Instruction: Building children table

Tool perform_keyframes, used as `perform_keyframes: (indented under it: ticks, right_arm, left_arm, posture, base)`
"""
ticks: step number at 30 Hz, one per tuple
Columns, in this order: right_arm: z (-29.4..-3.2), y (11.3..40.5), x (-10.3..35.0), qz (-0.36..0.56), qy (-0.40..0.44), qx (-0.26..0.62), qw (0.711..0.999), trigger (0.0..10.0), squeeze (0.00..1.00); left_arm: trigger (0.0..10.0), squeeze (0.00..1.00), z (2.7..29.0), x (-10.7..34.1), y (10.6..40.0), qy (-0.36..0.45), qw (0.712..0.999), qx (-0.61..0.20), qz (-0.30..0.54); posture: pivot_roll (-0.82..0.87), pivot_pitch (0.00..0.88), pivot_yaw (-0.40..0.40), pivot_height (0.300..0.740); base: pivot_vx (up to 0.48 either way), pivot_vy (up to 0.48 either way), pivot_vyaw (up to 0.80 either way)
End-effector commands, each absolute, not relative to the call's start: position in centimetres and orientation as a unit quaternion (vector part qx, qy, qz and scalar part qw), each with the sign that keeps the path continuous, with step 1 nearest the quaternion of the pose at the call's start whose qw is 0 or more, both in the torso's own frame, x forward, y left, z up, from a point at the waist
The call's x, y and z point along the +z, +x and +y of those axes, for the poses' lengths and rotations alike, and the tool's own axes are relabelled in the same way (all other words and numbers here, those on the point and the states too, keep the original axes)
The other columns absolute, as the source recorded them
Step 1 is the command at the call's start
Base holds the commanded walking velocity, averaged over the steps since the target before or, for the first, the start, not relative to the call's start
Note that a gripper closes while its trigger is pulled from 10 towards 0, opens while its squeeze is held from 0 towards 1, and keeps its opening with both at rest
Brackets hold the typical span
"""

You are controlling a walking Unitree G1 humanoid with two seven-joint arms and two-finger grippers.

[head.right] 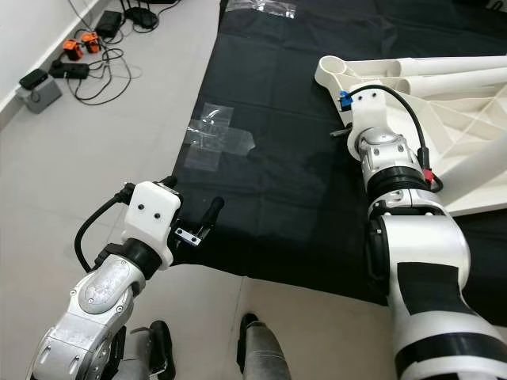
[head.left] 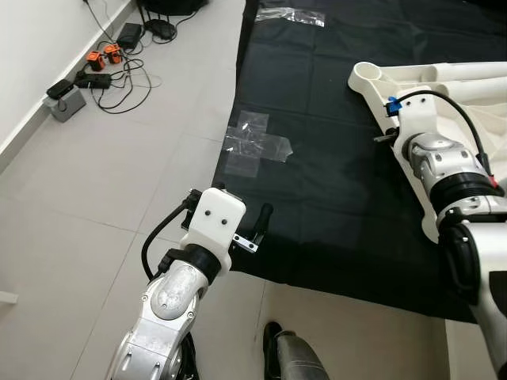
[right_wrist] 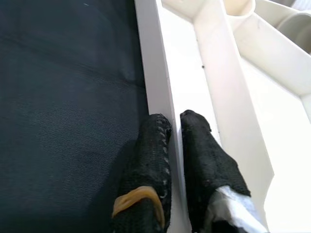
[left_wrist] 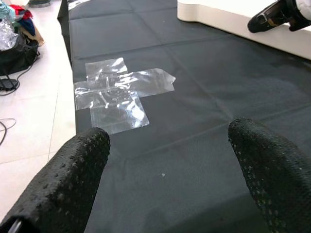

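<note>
A white plastic table top [head.left: 451, 87] lies upside down on a black mat [head.left: 333, 182], to my right. A round leg socket [head.left: 366, 74] sits at its far left corner. My right gripper [right_wrist: 175, 121] is shut on the table top's thin side rim [right_wrist: 155, 73], one finger on the mat side and one inside the frame. My left gripper [left_wrist: 167, 141] hovers open over the mat's near left corner, holding nothing. From the left wrist camera the table's edge [left_wrist: 218, 19] lies far ahead.
A cross of clear tape [head.left: 255, 145] lies on the mat by its left edge. Cables, chargers and orange plugs [head.left: 103, 71] lie along the wall at far left. A person's feet [head.left: 293, 356] stand just before the mat's front edge.
</note>
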State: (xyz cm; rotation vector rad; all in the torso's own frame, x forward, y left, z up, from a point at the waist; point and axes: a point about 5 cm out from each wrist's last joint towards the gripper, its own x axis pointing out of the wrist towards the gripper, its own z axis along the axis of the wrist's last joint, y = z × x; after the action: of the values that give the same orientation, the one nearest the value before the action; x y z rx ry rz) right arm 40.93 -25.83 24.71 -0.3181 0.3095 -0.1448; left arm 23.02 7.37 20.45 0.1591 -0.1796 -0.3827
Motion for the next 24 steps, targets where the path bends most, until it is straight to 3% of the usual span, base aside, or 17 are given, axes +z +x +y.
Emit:
perform_keyframes:
  ticks: [1, 9, 14, 17, 22, 24]
  right_arm:
    - [-24.9, 41.0, 23.3, 0.182, -0.154, -0.049, 0.97, 0.0, 0.0]
    - [-23.1, 41.2, 23.1, 0.197, -0.179, 0.038, 0.963, 0.0, 0.0]
    - [-22.1, 41.0, 22.4, 0.219, -0.212, 0.124, 0.944, 0.0, 0.0]
    - [-21.9, 40.4, 22.7, 0.223, -0.231, 0.226, 0.92, 0.0, 0.0]
    - [-22.6, 39.9, 23.1, 0.225, -0.248, 0.27, 0.903, 0.0, 0.0]
    - [-24.4, 38.6, 23.4, 0.218, -0.271, 0.325, 0.879, 0.0, 0.0]
  left_arm:
    - [10.0, 0.0, 7.4, 20.1, 22.9, 0.083, 0.974, -0.193, -0.082]
    - [10.0, 0.0, 7.4, 20.3, 23.2, 0.092, 0.972, -0.199, -0.091]
    - [10.0, 0.0, 7.6, 20.4, 23.5, 0.098, 0.971, -0.198, -0.095]
    - [10.0, 0.0, 7.8, 20.4, 23.7, 0.102, 0.971, -0.195, -0.098]
    - [10.0, 0.0, 7.8, 20.4, 23.7, 0.102, 0.97, -0.196, -0.098]
    - [10.0, 0.0, 7.7, 20.5, 24.0, 0.102, 0.97, -0.197, -0.103]
  posture:
    - [0.0, 0.303, -0.1, 0.74]
    - [0.01, 0.258, -0.097, 0.74]
    - [0.0, 0.243, -0.094, 0.74]
    - [0.0, 0.233, -0.09, 0.74]
    - [-0.01, 0.23, -0.086, 0.74]
    - [-0.01, 0.219, -0.072, 0.74]
  base:
    - [0.0, 0.0, 0.0]
    - [0.0, 0.0, 0.0]
    - [0.0, 0.0, 0.0]
    - [0.0, 0.0, 0.0]
    - [0.0, 0.0, 0.0]
    - [0.0, 0.0, 0.0]
